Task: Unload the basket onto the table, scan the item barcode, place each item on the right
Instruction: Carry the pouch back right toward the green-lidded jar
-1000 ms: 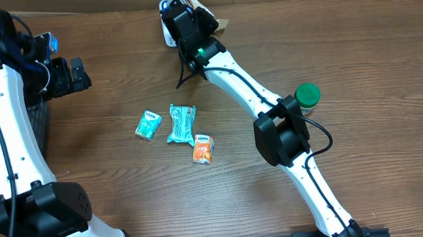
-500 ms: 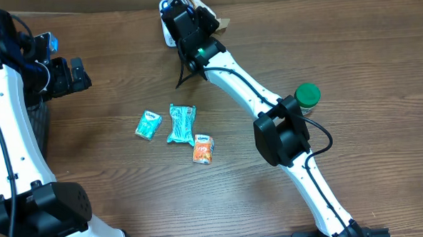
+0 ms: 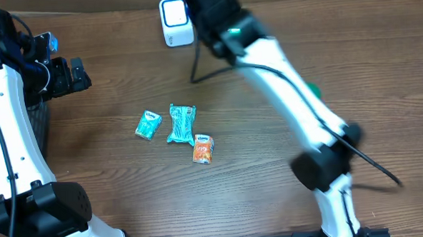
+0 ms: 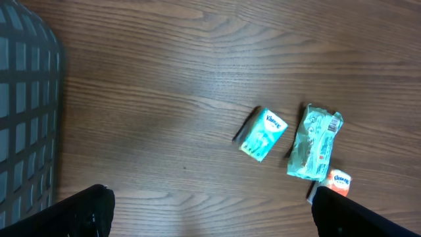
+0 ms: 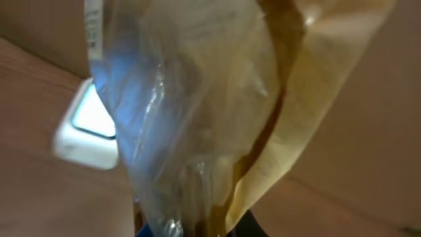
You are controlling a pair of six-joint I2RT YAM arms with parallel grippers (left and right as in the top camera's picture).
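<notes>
Gripping a packet [image 5: 197, 99] of clear film and tan paper in the right fingers [image 5: 247, 228], clenched on its lower end and mostly hidden behind it. Held aloft at the far edge of the worktop [image 3: 129, 193], just beside the white scanner [image 3: 174, 21] with the blue-lit window; impossible to pick out from overhead, lost in the blur of the right arm [image 3: 266, 59]. Judged step: carrying the packet away from that window to set it down on the right of the worktop. To do it well, keep the packet clear of the scanner, choose a free spot on the worktop, slow down on nearing it, and open the fingers only once the packet rests there. No barcode visible in the wrist view; expect the packet to move off to the right, away from the window. Pointing straight out from the fingers, long axis running up the wrist view with a slight lean, clear film on the side nearer the scanner and tan paper on the side away from it. Nothing in the left fingers [image 4: 82, 214], released and spread wide over the left edge beside the dark mesh basket [image 4: 26, 99], well apart from the three small packs [image 3: 175, 127] lying loose mid-worktop; best left parked there
</notes>
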